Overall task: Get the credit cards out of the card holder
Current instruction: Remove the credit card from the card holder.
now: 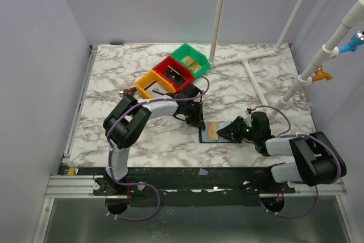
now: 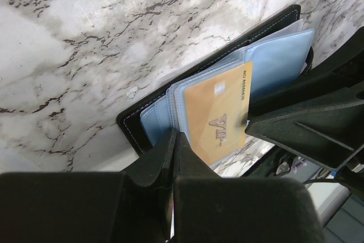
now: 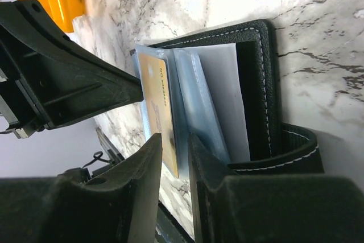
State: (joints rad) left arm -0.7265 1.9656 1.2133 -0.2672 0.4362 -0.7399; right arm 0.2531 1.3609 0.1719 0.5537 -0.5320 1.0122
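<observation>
The marbled surface carried a yellow bin, a red bin and a green bin in a row towards the back. In front of them, between the two arms, the card holder lay open and flat, its bluish-grey sleeves fanned upward. A tan-gold card stood partly out of the front sleeve, and a pale whitish card sat deeper, behind the clear sleeves.

The left fingers were pressed together into one wedge. Their tip met the edge of the sleeves just beside the tan-gold card, and nothing showed between them.

The right fingers stood only narrowly apart. The lower edge of the tan-gold card and the nearest sleeve ran into that gap, and one fingertip touched the card's side. I could not tell whether they were clamped on it.
</observation>
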